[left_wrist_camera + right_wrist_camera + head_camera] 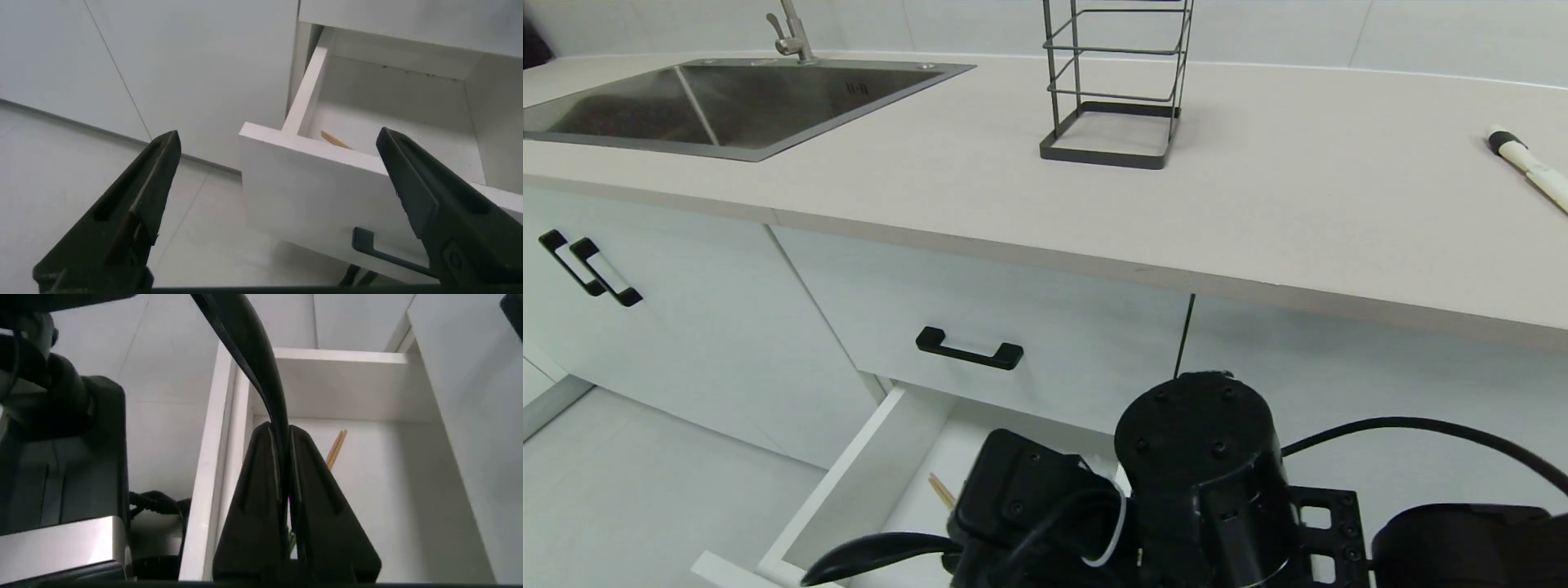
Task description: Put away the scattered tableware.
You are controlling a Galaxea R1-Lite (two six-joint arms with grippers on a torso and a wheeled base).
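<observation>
The lower drawer (849, 490) stands pulled out under the counter, with a pair of wooden chopsticks (941, 490) lying in it. My right gripper (286, 457) is shut on the thin handle of a black spoon (253, 351) and hangs over the open drawer (221, 457), close to the chopsticks (336, 449). The spoon's bowl end (866, 557) sticks out over the drawer's front corner. My left gripper (278, 139) is open wide and holds nothing, outside the drawer front (310, 188), with the chopsticks (337, 140) beyond it. A white-handled utensil with a black end (1531, 167) lies on the counter's far right.
A steel sink (727, 98) is set in the counter's left side. A black wire rack (1115, 90) stands at the back middle. The shut upper drawer has a black handle (968, 351), and the left cabinet doors carry black handles (588, 265).
</observation>
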